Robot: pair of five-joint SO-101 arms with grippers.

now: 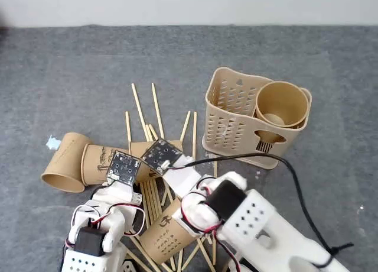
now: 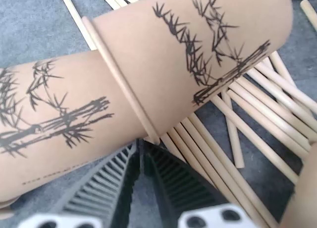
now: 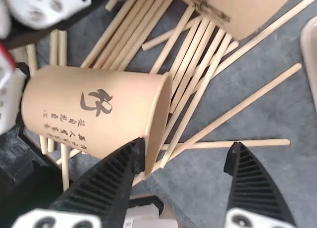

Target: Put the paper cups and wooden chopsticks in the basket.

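Observation:
The beige slotted basket (image 1: 233,115) stands right of centre with one paper cup (image 1: 282,103) upright inside. Two nested bamboo-print cups (image 1: 88,162) lie on their sides at the left. My left arm (image 1: 94,236) hovers right over them. In its wrist view, the left gripper (image 2: 142,148) is shut, its tips just under the rim of the outer cup (image 2: 198,59). Another cup (image 3: 94,114) lies beside one fingertip of my open right gripper (image 3: 187,144). Wooden chopsticks (image 3: 198,69) lie scattered beneath it.
Grey mat (image 1: 71,83) covers the table. The right arm's black cable (image 1: 295,183) loops close to the basket's front. The left arm's white body (image 3: 44,7) is close beside the right gripper. Part of a further cup (image 3: 242,10) rests on the chopstick pile.

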